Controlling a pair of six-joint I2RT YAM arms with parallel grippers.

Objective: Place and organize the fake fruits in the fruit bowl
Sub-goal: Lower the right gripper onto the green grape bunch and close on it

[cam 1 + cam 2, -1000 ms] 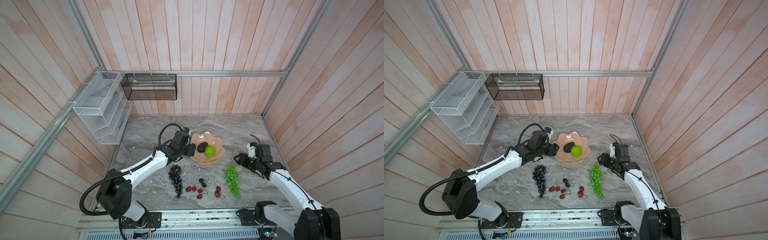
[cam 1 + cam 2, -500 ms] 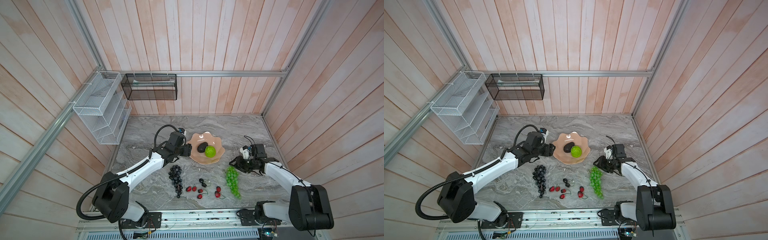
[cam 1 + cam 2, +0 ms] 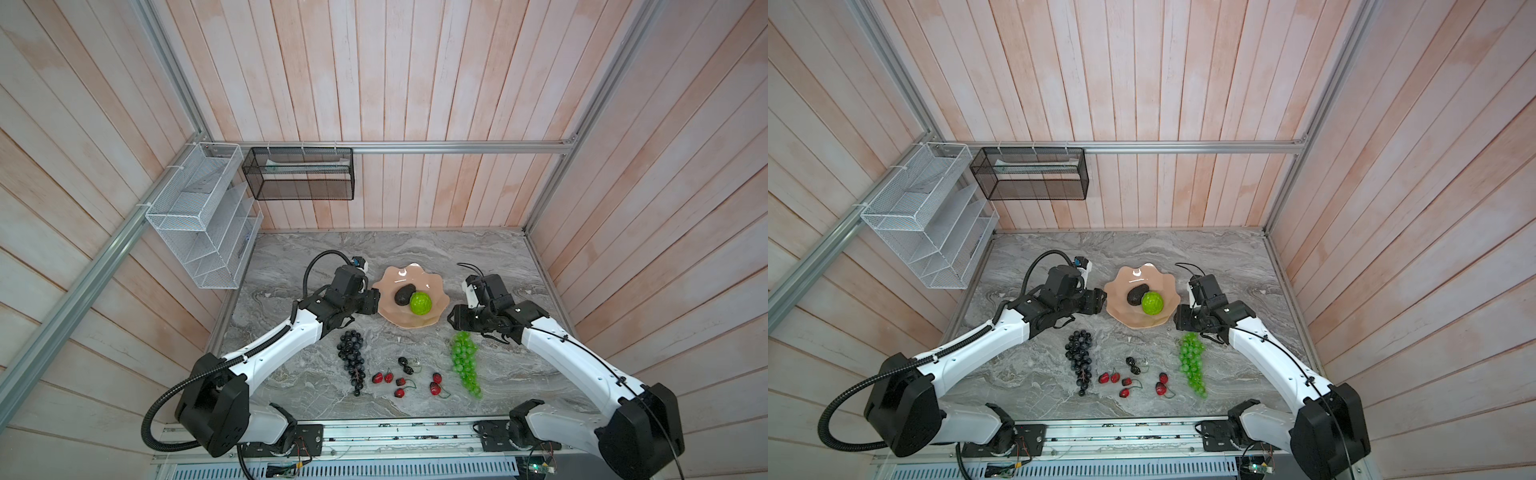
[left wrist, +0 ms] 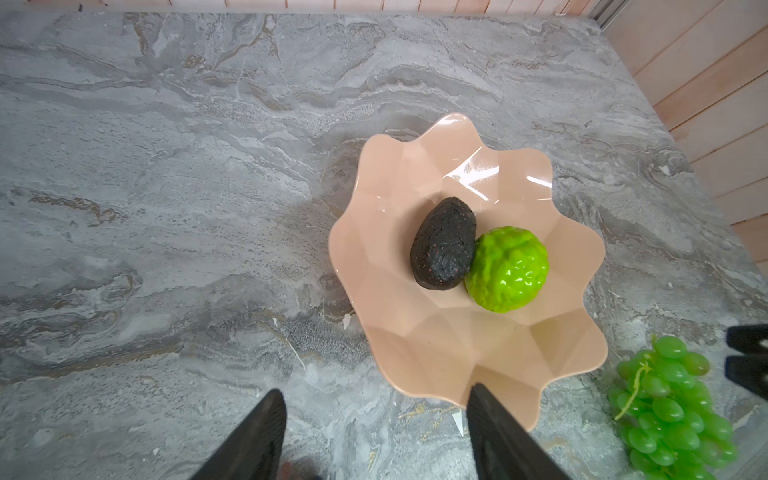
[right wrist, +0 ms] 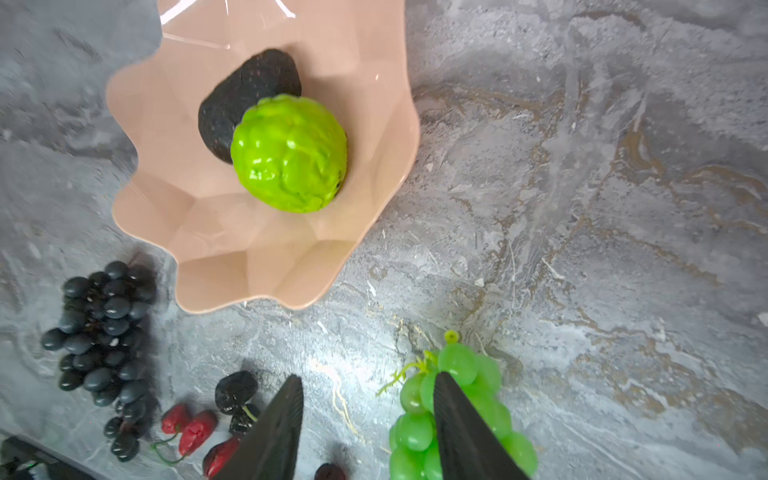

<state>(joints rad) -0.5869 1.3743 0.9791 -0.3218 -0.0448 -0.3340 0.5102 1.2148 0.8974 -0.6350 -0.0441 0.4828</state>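
Note:
The peach-pink fruit bowl (image 3: pixel 390 277) (image 3: pixel 1121 286) holds the black avocado (image 3: pixel 401 295) and the green knobbly fruit (image 3: pixel 421 303), which touch each other. My left gripper (image 3: pixel 376 301) (image 4: pixel 374 392) is open at the bowl's left rim (image 4: pixel 436 345), with nothing between its fingers. My right gripper (image 3: pixel 451 322) (image 5: pixel 369 377) is open just above the top of the green grape bunch (image 3: pixel 465 361) (image 5: pixel 457 361). One of its fingers crosses the bunch's top, and bare marble shows between the fingers. The dark purple grape bunch (image 3: pixel 352 357) and the cherries (image 3: pixel 399 380) lie on the marble, nearer the front.
A white wire rack (image 3: pixel 199 216) hangs on the left wall and a black mesh basket (image 3: pixel 299 174) on the back wall. Wooden walls enclose the marble table (image 3: pixel 478 257) on three sides. A metal rail (image 3: pixel 374 436) runs along the front edge.
My right gripper has swung left and now sits at the top of the green grape bunch. My left gripper has drawn back slightly from over the bowl to its left rim.

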